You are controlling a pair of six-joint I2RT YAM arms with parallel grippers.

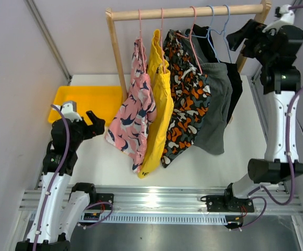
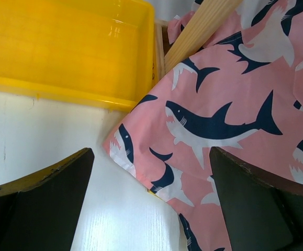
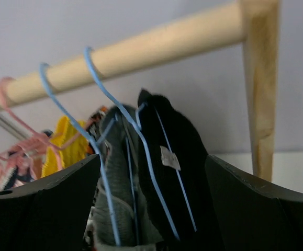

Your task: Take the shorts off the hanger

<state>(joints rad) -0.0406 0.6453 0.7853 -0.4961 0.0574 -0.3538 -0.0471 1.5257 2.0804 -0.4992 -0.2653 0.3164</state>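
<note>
Five pairs of shorts hang on hangers from a wooden rail point(image 1: 188, 12): pink shark-print point(image 1: 134, 112), yellow point(image 1: 158, 104), orange camouflage point(image 1: 185, 97), grey point(image 1: 216, 104) and black point(image 1: 235, 83). My left gripper point(image 1: 96, 124) is open and low, just left of the pink shorts' hem point(image 2: 214, 125). My right gripper point(image 1: 240, 35) is open and raised by the rail's right end, facing the black shorts point(image 3: 175, 172) and grey shorts point(image 3: 117, 183) on their blue hangers point(image 3: 125, 120).
A yellow tray point(image 1: 88, 99) lies on the white table at the left, behind my left gripper, and shows in the left wrist view point(image 2: 62, 47). The rack's wooden posts point(image 1: 117, 57) stand at both ends; the right post point(image 3: 258, 89) is close to my right gripper.
</note>
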